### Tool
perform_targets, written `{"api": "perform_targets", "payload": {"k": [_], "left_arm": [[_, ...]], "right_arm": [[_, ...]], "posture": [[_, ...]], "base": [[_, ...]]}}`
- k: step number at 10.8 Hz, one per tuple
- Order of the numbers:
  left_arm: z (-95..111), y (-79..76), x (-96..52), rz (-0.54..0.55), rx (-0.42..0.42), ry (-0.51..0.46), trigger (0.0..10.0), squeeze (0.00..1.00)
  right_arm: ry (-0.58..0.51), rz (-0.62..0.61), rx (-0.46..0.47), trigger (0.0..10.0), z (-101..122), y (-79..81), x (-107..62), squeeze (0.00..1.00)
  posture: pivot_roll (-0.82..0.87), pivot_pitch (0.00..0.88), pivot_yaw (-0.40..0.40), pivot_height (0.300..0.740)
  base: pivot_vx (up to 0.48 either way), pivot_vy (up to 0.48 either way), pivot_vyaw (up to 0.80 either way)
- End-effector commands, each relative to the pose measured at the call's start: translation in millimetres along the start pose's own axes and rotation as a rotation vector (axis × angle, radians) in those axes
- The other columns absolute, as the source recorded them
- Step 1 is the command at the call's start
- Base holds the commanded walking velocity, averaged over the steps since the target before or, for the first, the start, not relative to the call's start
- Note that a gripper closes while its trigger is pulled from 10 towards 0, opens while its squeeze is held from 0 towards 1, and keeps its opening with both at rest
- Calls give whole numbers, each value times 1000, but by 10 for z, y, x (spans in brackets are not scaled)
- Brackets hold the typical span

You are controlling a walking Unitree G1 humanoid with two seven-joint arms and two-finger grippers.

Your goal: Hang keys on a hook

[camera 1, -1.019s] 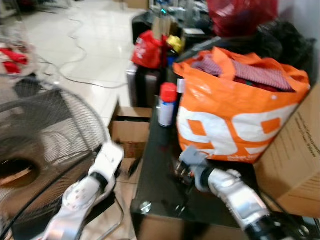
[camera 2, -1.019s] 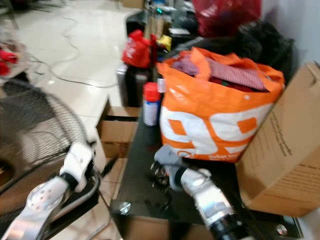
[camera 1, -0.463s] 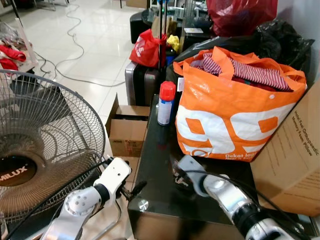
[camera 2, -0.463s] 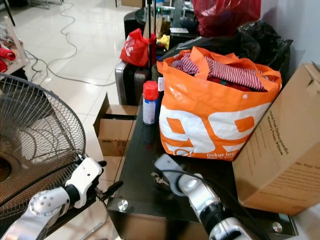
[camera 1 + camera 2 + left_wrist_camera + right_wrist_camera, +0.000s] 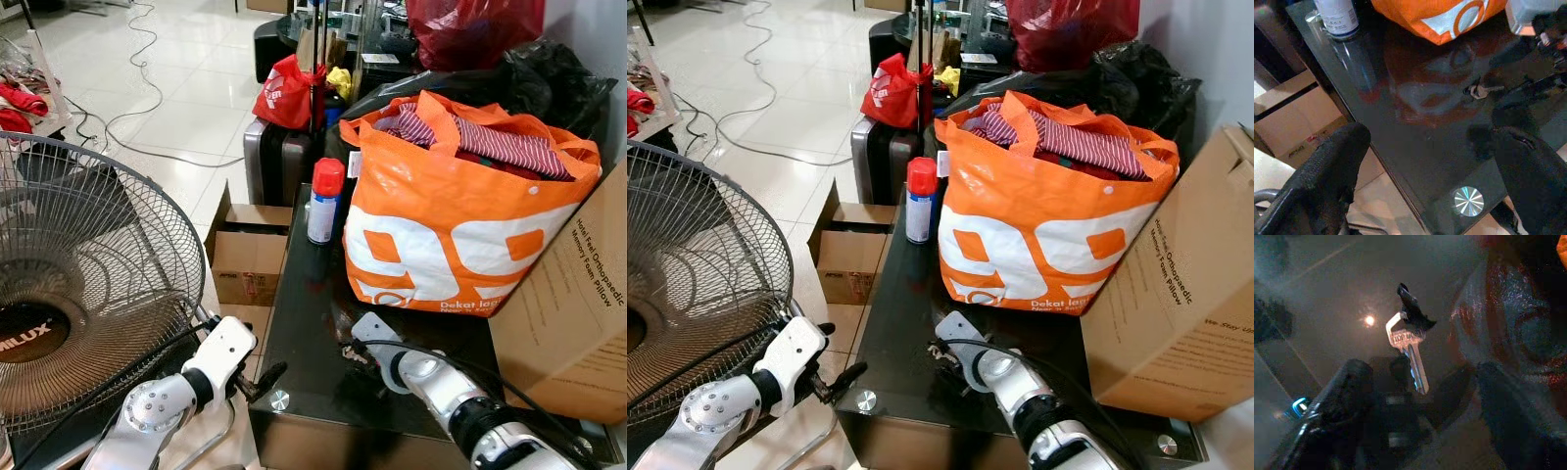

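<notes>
The key [image 5: 1409,346] lies flat on the table [image 5: 309,323], blade pointing toward the right hand [image 5: 1415,396]; hand released, straddling it.

On the worktop [image 5: 304,333] the key [image 5: 1409,352] lies near the front, before the bag [image 5: 460,225]. The can [image 5: 323,203] stands left of the bag, toward the back. A box [image 5: 573,313] sits right of the bag. The fan [image 5: 78,294] stands on the floor left of the worktop, a carton [image 5: 247,257] between them. The right gripper [image 5: 1415,406] hovers over the key; the left gripper [image 5: 1425,166] hangs off the worktop's front left corner.
</notes>
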State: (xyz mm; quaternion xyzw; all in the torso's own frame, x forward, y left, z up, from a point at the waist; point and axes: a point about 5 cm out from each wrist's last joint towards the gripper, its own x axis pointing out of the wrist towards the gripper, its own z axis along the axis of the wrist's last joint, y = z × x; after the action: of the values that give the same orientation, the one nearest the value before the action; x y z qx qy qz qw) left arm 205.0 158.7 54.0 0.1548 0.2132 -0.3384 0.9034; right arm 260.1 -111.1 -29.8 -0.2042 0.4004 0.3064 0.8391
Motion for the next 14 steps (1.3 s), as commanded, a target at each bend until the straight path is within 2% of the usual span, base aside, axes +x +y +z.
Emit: {"api": "perform_targets", "payload": {"k": [1, 5, 11, 14], "left_arm": [[38, 2, -21, -3, 7, -8, 10000, 804], [89, -7, -27, -10, 13, -15, 10000, 804], [179, -3, 34, 0, 12, -36, 10000, 812], [171, -20, 51, -21, 10, -37, 10000, 808]], "right_arm": [[-11, -10, 10, 0, 38, -36, -3, 0], [5, 0, -9, 0, -12, 3, 28, 0], [48, 0, -39, 0, -93, -52, 15, 0], [36, -15, -29, 0, -81, -68, 14, 0]], "posture": [[73, 0, -65, 740], [77, 0, -59, 740], [61, 1, -83, 740], [55, 0, -59, 740]], "base": [[0, 0, 0], [0, 0, 0], [0, 0, 0], [0, 0, 0]]}}
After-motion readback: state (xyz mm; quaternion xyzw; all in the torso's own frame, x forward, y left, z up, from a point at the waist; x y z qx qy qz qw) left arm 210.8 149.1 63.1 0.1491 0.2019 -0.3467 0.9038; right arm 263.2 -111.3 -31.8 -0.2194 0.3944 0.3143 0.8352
